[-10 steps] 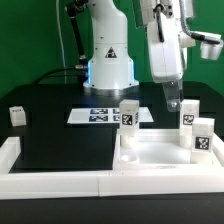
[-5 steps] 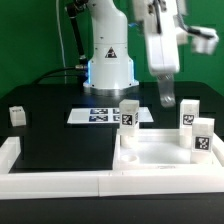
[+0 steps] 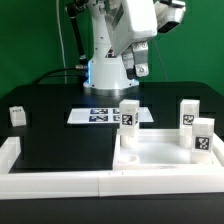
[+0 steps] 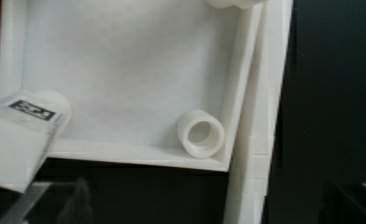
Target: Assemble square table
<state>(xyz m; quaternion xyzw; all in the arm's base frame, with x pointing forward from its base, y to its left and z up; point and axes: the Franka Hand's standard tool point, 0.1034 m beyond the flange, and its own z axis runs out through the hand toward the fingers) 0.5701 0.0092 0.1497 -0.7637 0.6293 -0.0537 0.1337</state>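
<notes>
You see the black table [image 3: 50, 140] as the largest thing, with white border bars [image 3: 55, 180] along its near edge and at the exterior view's left. The arm [image 3: 108, 50] stands at the back, and its gripper [image 3: 140, 68] hangs high above the table, near the base, well apart from every part. The exterior view does not show its jaws clearly, but they stand wide apart and nothing is between them. The square top [image 3: 165, 150] lies at the near side, toward the exterior view's right, just against the front bar, with its raised rim up. You can see three legs standing upright in or at it: one leg [image 3: 128, 118] at its left back corner, and two legs [image 3: 196, 125] at its right side, each with a black-white tag; whether they are fixed there you cannot tell. A fourth leg [image 3: 17, 116] lies on its side alone at the far left, well apart. The marker board [image 3: 100, 115] lies flat behind the top. The tags carry only square patterns, no writing you can read. In the wrist view you look into the top [image 4: 127, 80], with a round hole [image 4: 198, 132] in a corner near the rim and a tagged leg [image 4: 23, 135] blurred in front.
</notes>
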